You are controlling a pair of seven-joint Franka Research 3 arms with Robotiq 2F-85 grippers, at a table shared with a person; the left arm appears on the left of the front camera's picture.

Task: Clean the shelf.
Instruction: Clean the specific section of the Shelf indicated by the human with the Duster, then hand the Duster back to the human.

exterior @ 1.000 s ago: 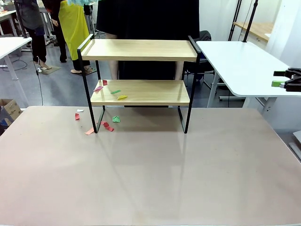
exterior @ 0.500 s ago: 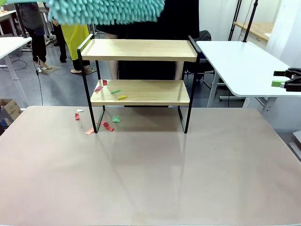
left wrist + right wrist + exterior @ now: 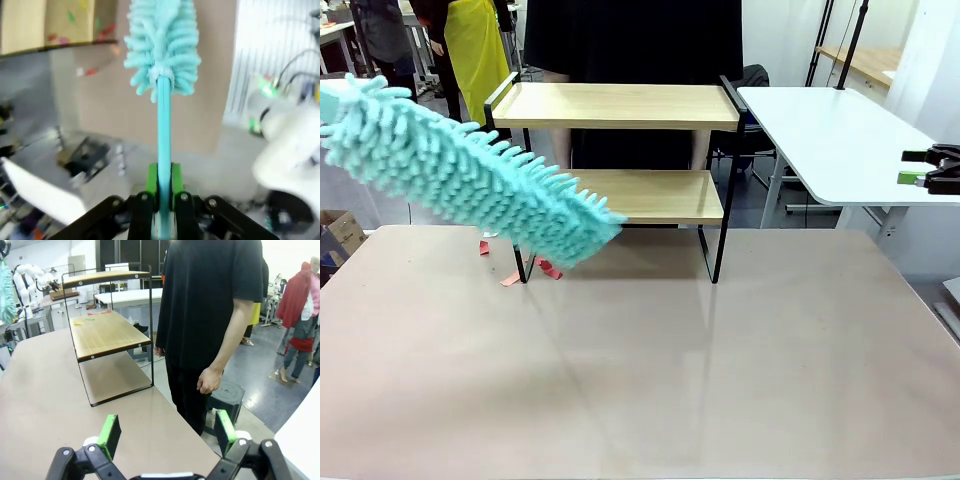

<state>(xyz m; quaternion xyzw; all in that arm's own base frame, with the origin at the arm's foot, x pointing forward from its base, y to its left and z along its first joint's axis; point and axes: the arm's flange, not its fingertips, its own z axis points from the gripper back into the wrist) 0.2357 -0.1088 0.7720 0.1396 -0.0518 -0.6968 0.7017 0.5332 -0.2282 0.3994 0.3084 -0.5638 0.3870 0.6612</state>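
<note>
1. The shelf stands toward the far side of the table, with a person in black just behind it.
2. The left gripper is pressed together on the handle of a turquoise duster.
3. The duster's fluffy head slants down in front of the shelf's left end, its tip at the lower board.
4. Small paper scraps lie on the table by the shelf's left leg.
5. The right gripper is spread wide and holds nothing, off to the right of the table.
</note>
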